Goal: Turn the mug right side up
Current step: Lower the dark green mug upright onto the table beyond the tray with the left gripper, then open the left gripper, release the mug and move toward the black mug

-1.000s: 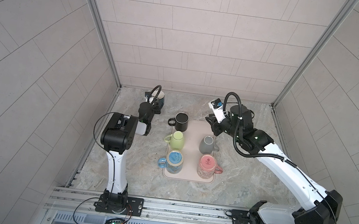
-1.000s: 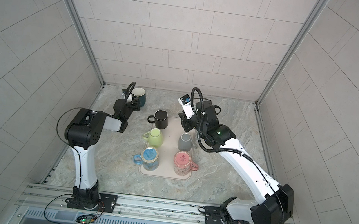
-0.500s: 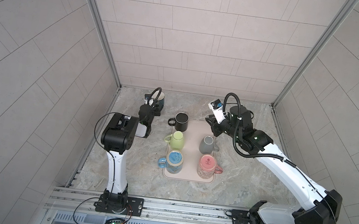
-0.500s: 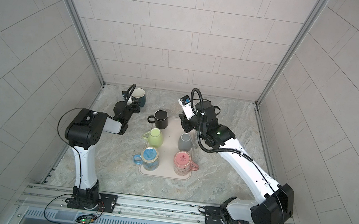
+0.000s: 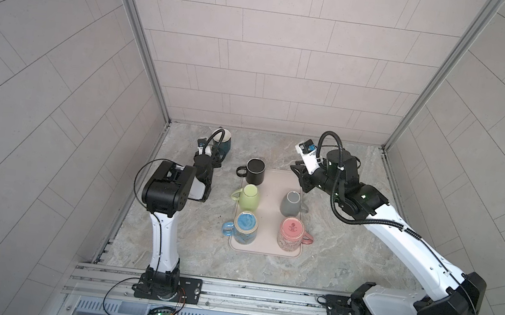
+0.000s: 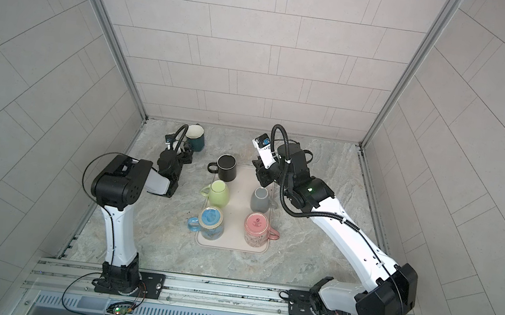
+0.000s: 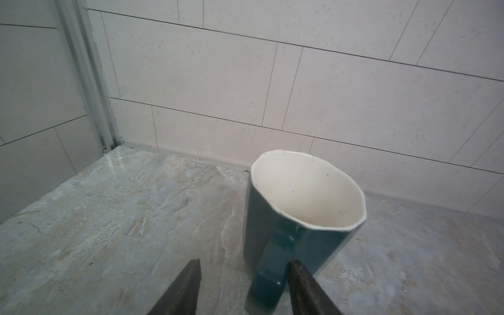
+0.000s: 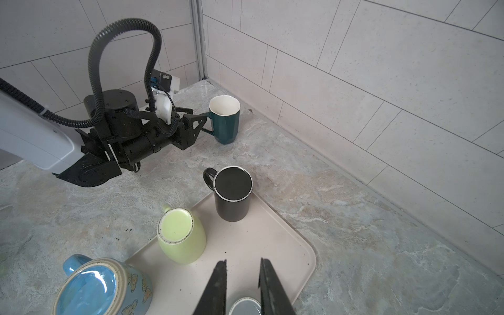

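- Now, the teal mug [image 7: 300,218] stands mouth-up on the table [image 7: 109,218], off the tray [image 5: 274,184], beyond its far corner on my left arm's side.
- My left gripper [image 7: 245,263] has its jaws parted around the handle [image 7: 270,272].
- I should widen evenly, then draw straight back along the handle so no finger snags it.
- My right gripper [image 8: 242,261] hangs over the tray's grey mug [image 8: 244,306], jaws narrowly apart and empty.

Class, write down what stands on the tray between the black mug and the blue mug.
The green mug, base up, stands between the black mug and the blue mug on the tray, seen in both top views.
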You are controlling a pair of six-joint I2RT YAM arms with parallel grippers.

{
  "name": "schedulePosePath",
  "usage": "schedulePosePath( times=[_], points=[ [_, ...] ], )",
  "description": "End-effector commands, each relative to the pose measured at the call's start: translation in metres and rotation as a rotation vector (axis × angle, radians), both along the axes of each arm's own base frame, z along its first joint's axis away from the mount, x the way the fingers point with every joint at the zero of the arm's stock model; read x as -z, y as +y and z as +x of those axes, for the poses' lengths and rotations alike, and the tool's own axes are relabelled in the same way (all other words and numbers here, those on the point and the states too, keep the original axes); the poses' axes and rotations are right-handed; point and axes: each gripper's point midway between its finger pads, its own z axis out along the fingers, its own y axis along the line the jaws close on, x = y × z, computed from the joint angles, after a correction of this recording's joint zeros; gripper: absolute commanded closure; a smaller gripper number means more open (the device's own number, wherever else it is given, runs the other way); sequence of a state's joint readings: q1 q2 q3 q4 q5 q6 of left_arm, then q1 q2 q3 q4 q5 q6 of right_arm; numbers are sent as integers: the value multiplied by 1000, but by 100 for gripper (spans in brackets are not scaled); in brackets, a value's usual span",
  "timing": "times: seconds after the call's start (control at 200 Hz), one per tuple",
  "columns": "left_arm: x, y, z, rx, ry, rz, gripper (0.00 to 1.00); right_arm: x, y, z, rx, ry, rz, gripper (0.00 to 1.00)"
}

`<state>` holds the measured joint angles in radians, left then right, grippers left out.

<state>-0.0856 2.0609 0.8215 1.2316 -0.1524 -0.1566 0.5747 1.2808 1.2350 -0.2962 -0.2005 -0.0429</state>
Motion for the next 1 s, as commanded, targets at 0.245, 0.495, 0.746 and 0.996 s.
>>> schedulePosePath(
  times=[0.245,0.495,0.746,0.996],
  points=[
    [-96,10,-24,-51,-229,-17,43,-5,-5,-7,8,-5,36,77],
    [-139,3,-54,9,-278,-111,47,-6,-5,-11,1,-2,54,77],
    [-154,-35,-75,167,326,-305,51,-5,-4,-14,-4,19,72,77],
    [-154,-95,-117,378,752,-622,55,0,0,-14,-9,73,86,75]
  ],
)
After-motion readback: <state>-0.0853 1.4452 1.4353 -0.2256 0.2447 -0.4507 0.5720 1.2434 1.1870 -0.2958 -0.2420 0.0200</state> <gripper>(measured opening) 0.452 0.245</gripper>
